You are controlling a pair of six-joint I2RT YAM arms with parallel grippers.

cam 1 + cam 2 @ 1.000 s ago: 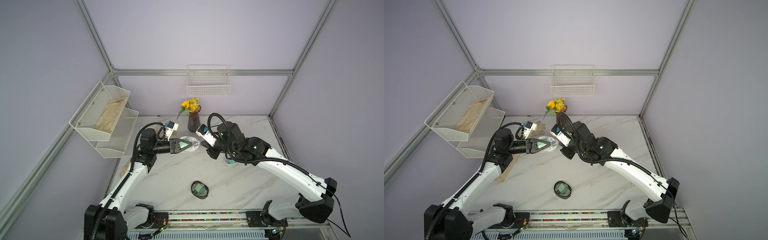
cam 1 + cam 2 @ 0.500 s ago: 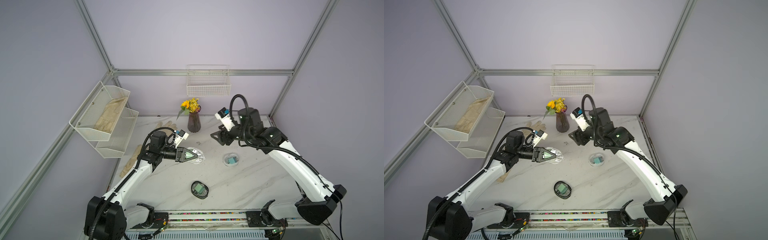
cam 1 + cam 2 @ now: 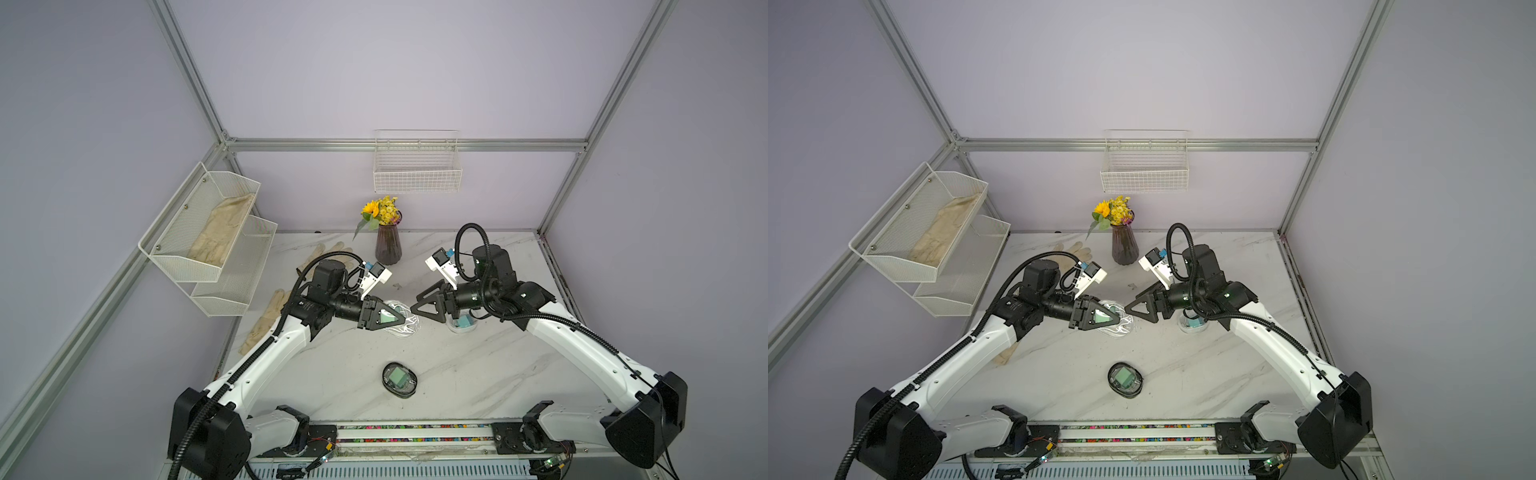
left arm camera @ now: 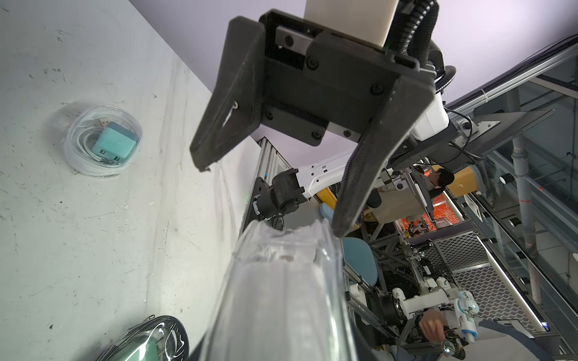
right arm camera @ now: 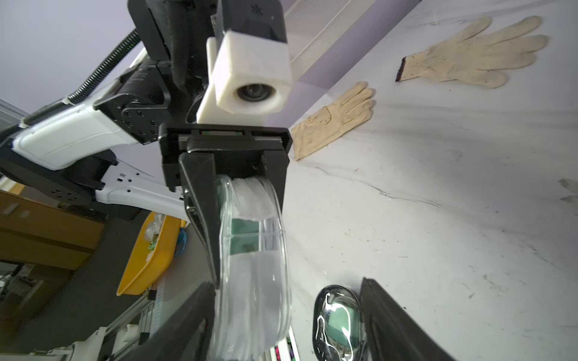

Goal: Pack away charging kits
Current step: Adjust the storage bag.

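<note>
Left gripper [image 3: 401, 319] is clamped on the clear case [image 3: 411, 328]. Its jaws are part closed against the two broad faces, and the case is carried edge-on over the middle of the marble table [image 3: 478, 374]. The right wrist view looks through the shell: a mint-green adapter [image 5: 244, 231] is packed inside, with the white cable [image 5: 250, 197] coiled beside it.

Right gripper [image 3: 414, 303] sits nose to nose with the left one, jaws spread wide and holding nothing. The free end of the case pokes in between its fingers [image 5: 391, 328], close beside one and well clear of the other. Whether that near finger touches the shell, I cannot tell.

Moving outward, the third case [image 4: 70, 147] rests on the table just under the right arm's wrist. Inside it a teal adapter [image 4: 114, 145] lies on its cable coil [image 4: 83, 140]. The black-rimmed case [image 3: 411, 388] lies flat near the front edge, well apart from both grippers, and a green adapter [image 3: 399, 376] shows through its top.

Two cream gloves [image 5: 469, 53] lie on the table on the left arm's side, one towards the back and one by the wall rack [image 3: 232, 299]. A vase [image 3: 387, 249] of yellow flowers stands at the back edge, between the two arms.
</note>
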